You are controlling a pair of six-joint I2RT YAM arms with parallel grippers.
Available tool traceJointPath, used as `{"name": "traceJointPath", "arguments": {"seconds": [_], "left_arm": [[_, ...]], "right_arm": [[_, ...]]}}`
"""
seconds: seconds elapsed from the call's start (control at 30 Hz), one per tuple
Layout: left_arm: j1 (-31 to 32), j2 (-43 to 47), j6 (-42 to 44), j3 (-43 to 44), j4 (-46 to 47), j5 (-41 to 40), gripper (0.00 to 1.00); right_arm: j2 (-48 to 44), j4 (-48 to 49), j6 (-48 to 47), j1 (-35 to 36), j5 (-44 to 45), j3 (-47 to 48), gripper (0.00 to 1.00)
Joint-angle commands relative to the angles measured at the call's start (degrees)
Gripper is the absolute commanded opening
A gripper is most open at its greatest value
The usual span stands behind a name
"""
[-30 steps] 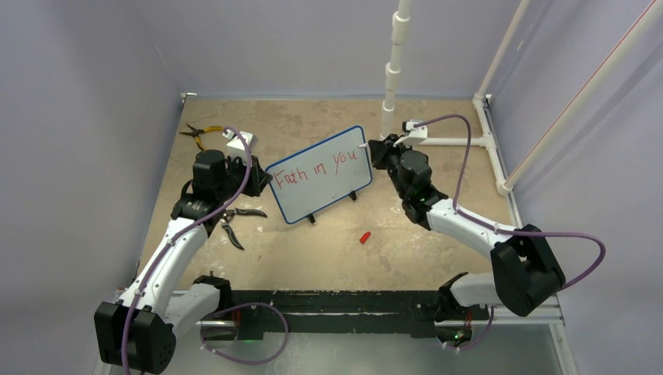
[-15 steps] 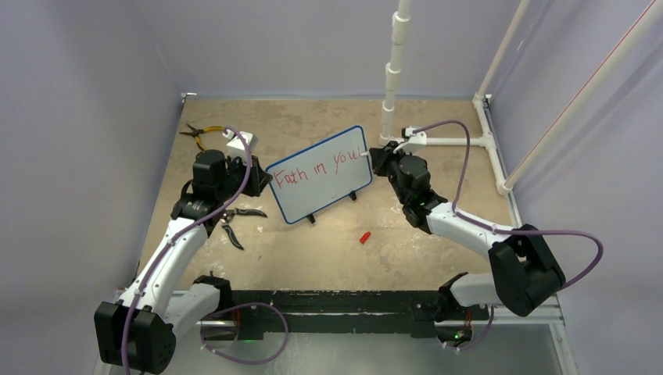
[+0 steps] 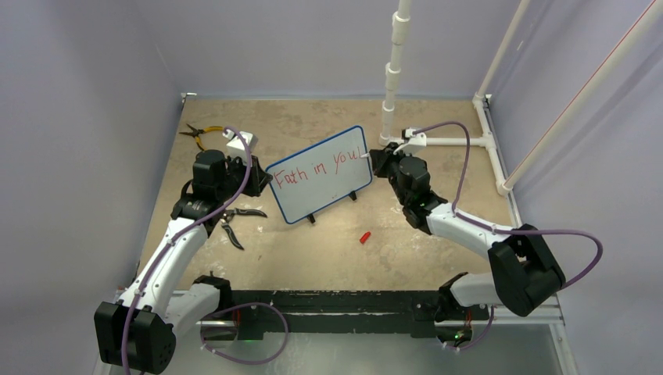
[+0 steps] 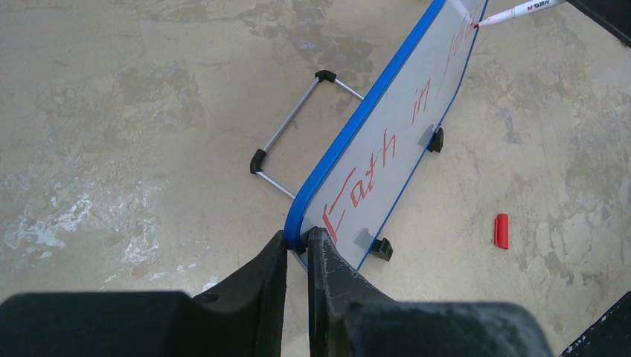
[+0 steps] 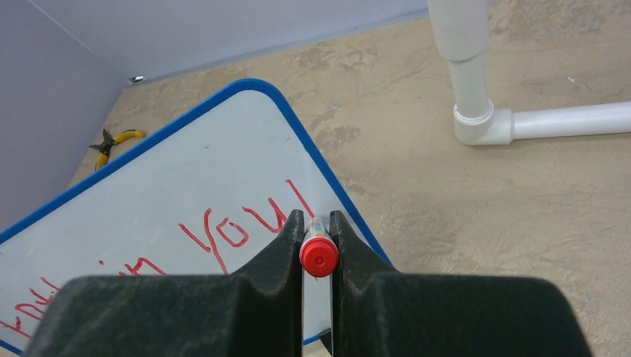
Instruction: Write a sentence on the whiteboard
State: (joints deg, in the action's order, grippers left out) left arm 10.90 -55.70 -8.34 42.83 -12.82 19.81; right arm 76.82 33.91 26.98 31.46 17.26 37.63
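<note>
Left tool [image 4: 298,244] clenched on whiteboard's [image 4: 387,97] nine-o'clock edge, right tool [image 5: 318,224] clenched on marker [image 5: 318,256], tip seemingly at three-o'clock edge.

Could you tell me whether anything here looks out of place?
The red marker cap lies loose on the table in front of the whiteboard, and black-handled pliers lie beside the left arm.

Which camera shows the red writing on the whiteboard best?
Top external: the whole red writing faces the camera. The left wrist view sees it foreshortened along the whiteboard; the right wrist view shows mainly the last word.
</note>
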Motion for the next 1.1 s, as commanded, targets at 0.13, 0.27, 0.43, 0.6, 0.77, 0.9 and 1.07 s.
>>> {"name": "traceJointPath", "arguments": {"seconds": [0.13,0.27,0.43,0.6,0.77,0.9,1.07], "left_arm": [[0.0,-0.26,0.69,-0.82,1.04,1.43,0.0],[-0.01,-0.2,0.68,-0.82,1.13,1.41,0.0],[0.0,-0.2,0.69,-0.81,1.12,1.45,0.0],[-0.04,-0.28,0.69,-0.77,1.1,1.44,0.0],[0.0,-0.37,0.69,-0.73,1.09,1.37,0.0],[0.0,-0.54,0.68,-0.73,1.21,1.28,0.0],[0.0,-0.42,0.69,-0.72,1.22,1.13,0.0]], "right_arm": [[-0.8,2.52,-0.67,-0.17,2.1,4.14,0.0],[-0.49,2.17,-1.04,-0.28,3.12,4.68,0.0],[-0.48,1.7,-1.05,-0.44,4.11,4.67,0.0],[-1.08,1.01,-0.81,-1.02,4.96,4.49,0.0],[-1.49,0.64,-0.53,-1.62,5.09,4.12,0.0],[-1.87,0.65,-0.56,-1.85,4.54,3.77,0.0],[-4.52,0.84,-0.94,-1.86,2.76,2.36,0.0]]}}
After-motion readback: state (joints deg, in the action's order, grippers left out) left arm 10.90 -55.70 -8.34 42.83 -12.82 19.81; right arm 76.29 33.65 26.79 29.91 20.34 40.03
